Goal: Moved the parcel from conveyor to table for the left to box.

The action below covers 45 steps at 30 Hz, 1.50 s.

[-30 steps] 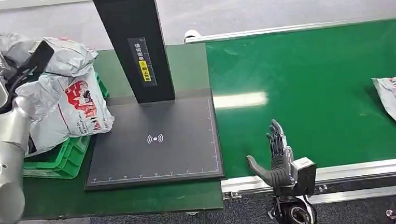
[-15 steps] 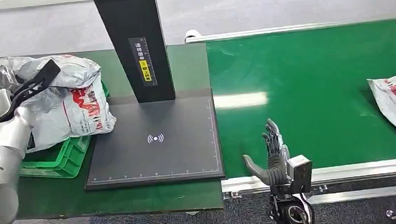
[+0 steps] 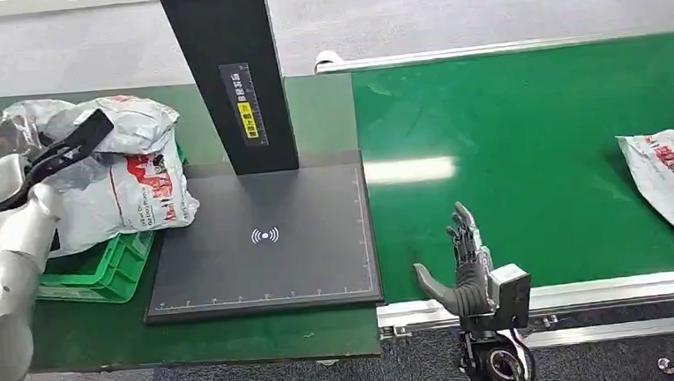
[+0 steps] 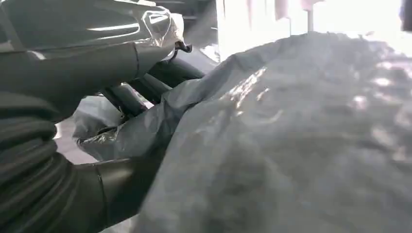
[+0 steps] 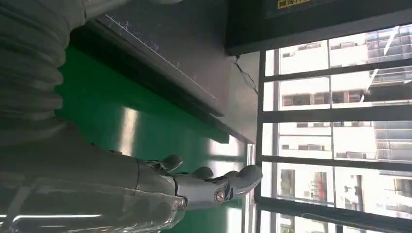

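A grey parcel (image 3: 126,119) with red print tops the pile in the green crate (image 3: 100,271) at the table's left. My left hand (image 3: 70,149) lies across it with long straight fingers. In the left wrist view a fold of the grey parcel film (image 4: 126,131) sits between the fingers (image 4: 131,94) and the thumb, so the hand holds it. My right hand (image 3: 464,271) stands upright and open at the conveyor's front edge, holding nothing; its spread fingers (image 5: 204,187) hover over the belt. Another white parcel (image 3: 673,179) lies on the green conveyor (image 3: 506,118) at the far right.
A dark scanner plate (image 3: 266,239) with a tall black post (image 3: 229,73) stands between crate and conveyor. A second printed parcel (image 3: 131,199) hangs over the crate's rim. The conveyor's metal rail (image 3: 605,293) runs along the front, beside my right hand.
My left hand moved down with the top parcel, settling on the pile. The parcel on the belt has drifted slightly left. The right hand stayed at the same height.
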Each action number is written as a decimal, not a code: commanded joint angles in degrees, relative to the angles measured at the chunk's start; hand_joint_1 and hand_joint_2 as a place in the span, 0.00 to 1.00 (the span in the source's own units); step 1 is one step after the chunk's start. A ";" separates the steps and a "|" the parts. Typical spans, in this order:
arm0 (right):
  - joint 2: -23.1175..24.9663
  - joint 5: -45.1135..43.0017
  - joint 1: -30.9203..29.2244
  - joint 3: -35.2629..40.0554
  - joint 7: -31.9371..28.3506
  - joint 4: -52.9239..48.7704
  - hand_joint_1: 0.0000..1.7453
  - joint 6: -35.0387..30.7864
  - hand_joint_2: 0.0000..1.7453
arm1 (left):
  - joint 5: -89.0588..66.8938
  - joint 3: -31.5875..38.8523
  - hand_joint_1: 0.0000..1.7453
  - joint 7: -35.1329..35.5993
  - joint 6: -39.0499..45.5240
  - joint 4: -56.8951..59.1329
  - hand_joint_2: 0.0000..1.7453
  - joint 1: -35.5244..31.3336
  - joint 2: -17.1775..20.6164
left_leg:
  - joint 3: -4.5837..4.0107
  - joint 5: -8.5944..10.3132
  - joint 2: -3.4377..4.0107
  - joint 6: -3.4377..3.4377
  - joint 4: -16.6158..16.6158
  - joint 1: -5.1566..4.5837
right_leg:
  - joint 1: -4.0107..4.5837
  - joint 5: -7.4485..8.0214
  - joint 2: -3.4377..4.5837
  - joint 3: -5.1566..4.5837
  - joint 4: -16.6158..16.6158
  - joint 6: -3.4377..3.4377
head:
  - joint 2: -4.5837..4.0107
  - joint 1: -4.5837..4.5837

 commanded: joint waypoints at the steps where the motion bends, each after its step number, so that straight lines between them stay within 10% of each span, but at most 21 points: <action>1: 0.13 0.69 0.51 -2.26 -0.11 1.80 0.00 -0.13 1.00 | 6.49 -8.36 0.00 -1.58 -2.37 -15.83 1.00 14.19 -0.81 | 0.26 0.01 -0.08 0.07 -0.22 -0.06 | -0.05 -0.02 -0.08 0.27 -0.19 0.03 | 0.00 0.00; 6: 0.17 0.93 0.17 -1.72 -0.04 1.81 0.00 0.05 1.00 | 6.35 -6.98 0.00 5.02 0.96 -26.04 1.00 22.51 1.05 | 0.12 -0.03 0.16 0.04 -0.12 -0.06 | -0.05 -0.02 0.06 0.07 -0.07 0.01 | 0.00 0.00; 7: 0.14 0.97 -0.03 -1.67 0.02 2.15 0.00 0.05 1.00 | 6.62 -5.94 0.00 5.15 1.07 -26.34 0.00 22.85 1.17 | 0.20 -0.05 0.16 0.06 -0.15 -0.04 | -0.03 -0.03 0.08 0.16 -0.12 0.01 | 0.02 0.02; 20: 0.32 1.14 0.28 -3.23 0.42 1.80 0.00 -0.05 1.00 | 7.49 -3.90 0.00 2.38 -5.49 -33.25 0.00 28.08 2.18 | 0.05 -0.03 -0.01 0.04 -0.07 -0.02 | -0.01 -0.07 -0.05 0.08 -0.06 0.02 | 0.02 0.00; 28: 0.63 1.79 2.18 -3.16 1.26 -0.35 0.00 -0.74 1.00 | 7.79 11.14 0.00 4.71 15.92 -51.27 0.00 38.99 -1.82 | 0.08 -0.10 0.18 0.03 -0.09 -0.02 | -0.01 -0.08 0.08 0.06 -0.08 0.02 | 0.00 0.00; 32: 1.00 1.63 1.39 -3.36 1.35 0.11 0.00 -0.81 1.00 | 17.75 15.74 0.00 -7.46 32.20 -61.21 0.00 40.75 -8.39 | 0.12 -0.11 0.01 0.09 -0.11 -0.03 | -0.01 -0.17 -0.07 0.15 -0.15 0.09 | 0.00 0.02; 37: 1.42 2.08 0.86 -2.51 0.73 1.36 0.00 -0.44 1.00 | 34.94 31.16 0.00 -42.59 32.20 -70.22 0.00 37.50 -22.50 | -0.02 -0.11 -0.06 0.11 -0.02 0.01 | 0.02 -0.15 -0.08 0.08 -0.11 0.11 | 0.00 0.00; 43: -0.15 1.36 2.46 -3.39 -0.52 -1.84 0.00 -1.50 1.00 | 58.58 3.79 0.00 -46.47 29.48 -70.10 0.00 41.93 -16.55 | -0.01 -0.05 -0.44 0.08 -0.07 -0.02 | -0.02 -0.20 -0.42 0.17 -0.13 0.10 | 0.00 0.02; 44: -0.67 1.42 2.94 -3.66 -0.53 -3.82 0.00 -1.40 1.00 | 61.12 -3.98 0.00 -43.05 19.98 -70.13 1.00 43.11 -14.52 | 0.07 -0.06 -0.45 0.09 -0.12 -0.03 | -0.03 -0.22 -0.44 0.25 -0.17 0.10 | 0.02 0.00; 45: -0.79 1.71 2.93 -3.65 -0.64 -4.97 0.00 -1.06 1.00 | 61.54 -6.76 0.00 -41.96 18.29 -70.32 1.00 44.44 -15.14 | 0.09 -0.02 -0.69 0.09 -0.13 -0.06 | -0.06 -0.25 -0.64 0.28 -0.17 0.10 | 0.02 -0.02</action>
